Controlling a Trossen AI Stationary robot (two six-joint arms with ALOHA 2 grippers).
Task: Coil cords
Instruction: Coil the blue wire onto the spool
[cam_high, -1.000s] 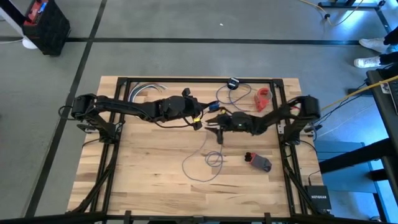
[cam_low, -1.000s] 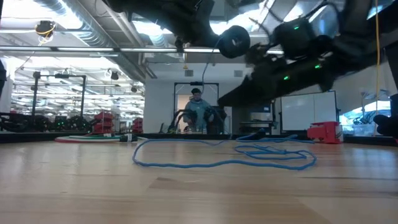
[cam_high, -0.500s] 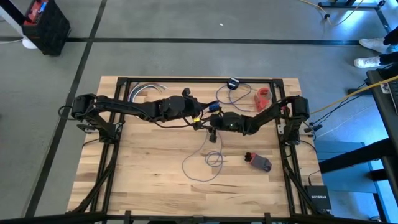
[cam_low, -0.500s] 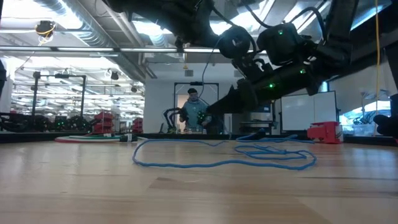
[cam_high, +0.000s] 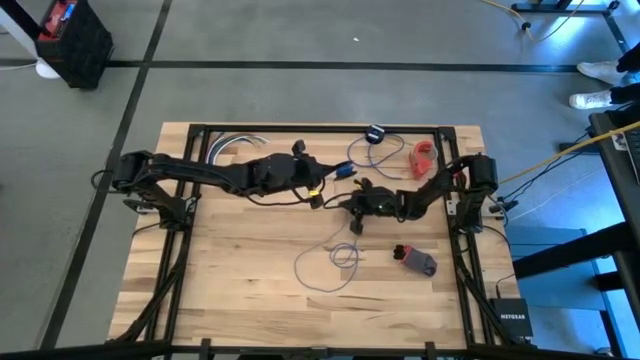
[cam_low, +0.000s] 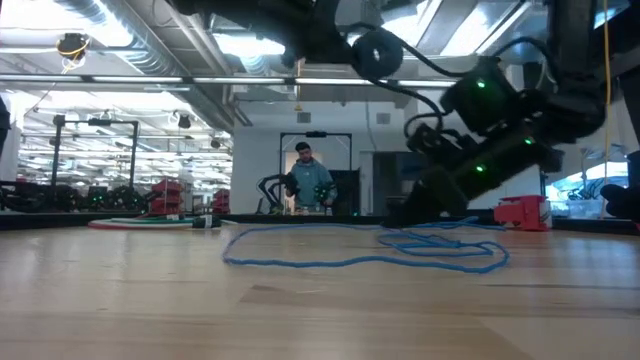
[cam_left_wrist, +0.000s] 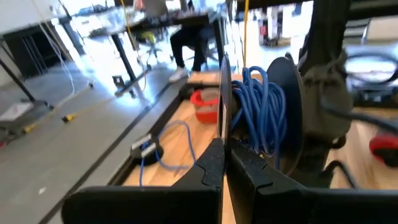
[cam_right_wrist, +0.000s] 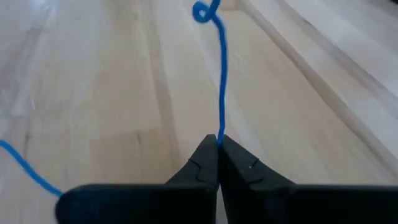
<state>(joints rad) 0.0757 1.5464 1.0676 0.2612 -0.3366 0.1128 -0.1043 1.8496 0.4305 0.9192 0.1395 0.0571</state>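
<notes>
Across the middle of the table (cam_high: 230, 270) lies the cord (cam_high: 335, 255), a very thin blue line thrown in loose loops, with one strand rising toward the two arms. From table height it reads as a long flat blue loop with a tangle at its right end. More of it is wound in a thick blue bundle on a dark spool (cam_left_wrist: 273, 118) held up by the left arm, and a further loop runs near the far edge to a small black plug block (cam_high: 375, 133).

Right gripper (cam_right_wrist: 217, 146) hangs low over the table's centre, its fingers pressed together on a single strand of the cord. Left gripper (cam_left_wrist: 224, 155) is up beside the spool, fingers pressed together on a thin upright plate; whether that plate belongs to the spool is hard to make out.

A red object (cam_high: 423, 157) sits near the far right corner, and a red-and-grey object (cam_high: 416, 260) lies toward the right edge. A person (cam_low: 307, 180) stands far back in the room.
</notes>
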